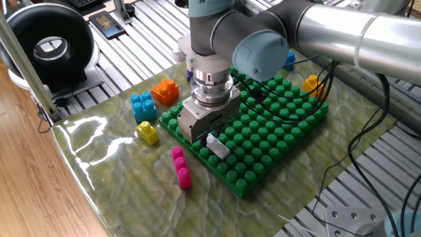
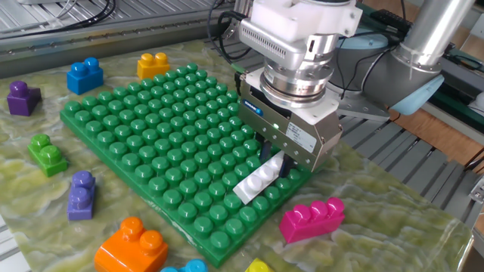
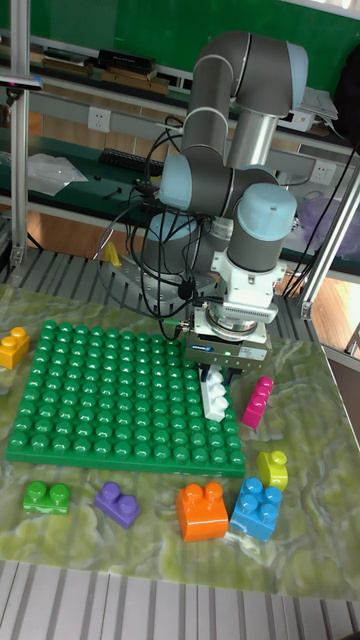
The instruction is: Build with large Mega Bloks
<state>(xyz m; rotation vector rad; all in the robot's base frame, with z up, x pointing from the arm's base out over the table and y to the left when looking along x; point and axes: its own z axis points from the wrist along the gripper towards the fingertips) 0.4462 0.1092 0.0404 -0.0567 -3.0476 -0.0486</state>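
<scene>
A long white Mega Blok (image 2: 255,181) (image 1: 218,147) (image 3: 213,394) sits on the big green studded baseplate (image 2: 151,128) (image 1: 279,125) (image 3: 100,390), close to its edge. My gripper (image 2: 274,161) (image 1: 208,137) (image 3: 216,377) hangs just above it. Its dark fingers straddle the brick's upper end, and they are nearly shut. A pink brick (image 2: 312,219) (image 1: 181,168) (image 3: 257,402) lies on the mat just off the plate's edge, beside the white one.
Loose bricks ring the plate. An orange one (image 2: 132,245), a purple one (image 2: 81,195) and a lime one (image 2: 47,154) lie along one side. Yellow (image 1: 148,133) and blue (image 1: 143,106) bricks lie nearby, with blue (image 2: 85,75) and yellow (image 2: 153,65) ones at the far edge. Black cables cross the plate (image 1: 289,105).
</scene>
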